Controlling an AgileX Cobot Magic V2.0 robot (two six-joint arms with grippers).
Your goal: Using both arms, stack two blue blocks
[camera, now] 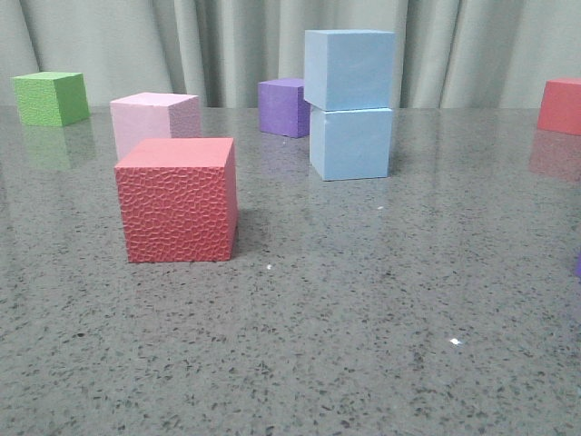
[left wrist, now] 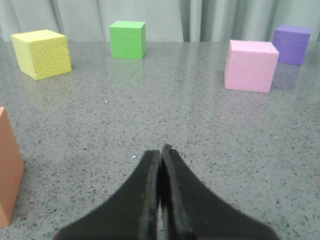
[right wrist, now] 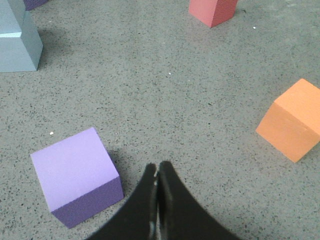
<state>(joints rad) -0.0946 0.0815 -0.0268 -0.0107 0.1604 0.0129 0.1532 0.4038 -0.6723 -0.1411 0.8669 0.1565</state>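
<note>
Two pale sky-blue cubes stand stacked on the grey table in the front view: the upper blue block [camera: 349, 69] rests on the lower blue block [camera: 350, 143], slightly shifted. The stack also shows at the edge of the right wrist view [right wrist: 17, 42]. No gripper shows in the front view. My left gripper [left wrist: 161, 152] is shut and empty over bare table. My right gripper [right wrist: 157, 167] is shut and empty, beside a light purple cube [right wrist: 75, 175], far from the stack.
In the front view a red cube [camera: 178, 200] stands near the front, with a pink cube [camera: 154, 120], a green cube [camera: 51, 98], a purple cube [camera: 283, 106] and another red cube [camera: 560, 105]. A yellow cube [left wrist: 42, 53] and orange cubes [right wrist: 294, 120] [left wrist: 7, 167] lie nearby.
</note>
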